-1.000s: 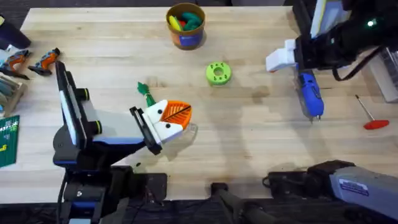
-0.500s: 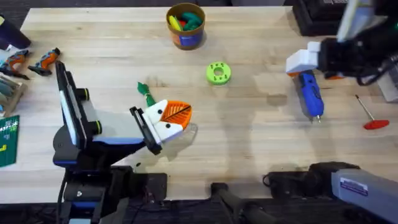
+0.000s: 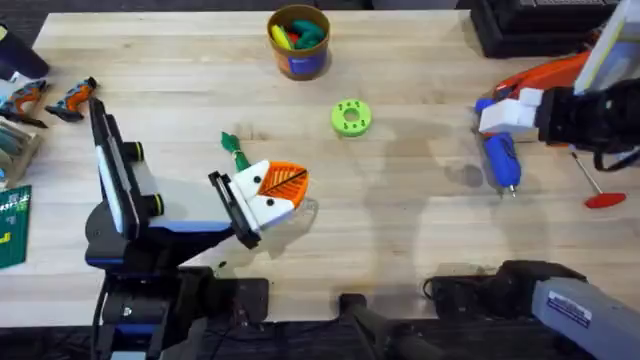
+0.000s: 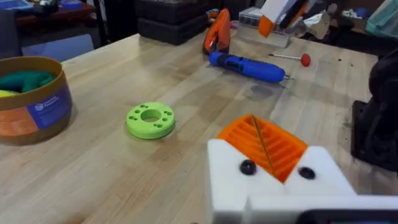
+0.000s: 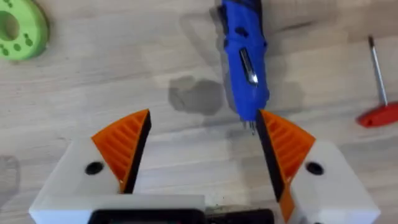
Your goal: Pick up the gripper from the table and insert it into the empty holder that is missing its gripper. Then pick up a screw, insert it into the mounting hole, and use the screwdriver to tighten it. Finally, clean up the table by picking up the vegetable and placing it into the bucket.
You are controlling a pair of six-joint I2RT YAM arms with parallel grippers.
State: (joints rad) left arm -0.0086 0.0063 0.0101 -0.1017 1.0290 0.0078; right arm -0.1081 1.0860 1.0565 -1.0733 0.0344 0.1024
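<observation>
Blue screwdriver (image 5: 244, 59), lime-green disc (image 3: 350, 117)

surface (image 3: 400, 230) middle: bare, open passage between arms
right gripper (image 5: 199, 146): jaws spread, screwdriver (image 5: 245, 59) tip just beside one
beside screwdriver: red-handled rod (image 3: 592, 182) near
centre back: green disc (image 3: 350, 117), bucket (image 3: 298, 42) well apart

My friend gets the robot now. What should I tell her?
Right gripper: open, empty, above the table by the blue screwdriver.
Left gripper: both orange tips on, low over the table near the green toy vegetable; it is shut.
Bucket: at the far edge, toys inside.
Left: screwdriver not picked up, vegetable not in the bucket.
</observation>
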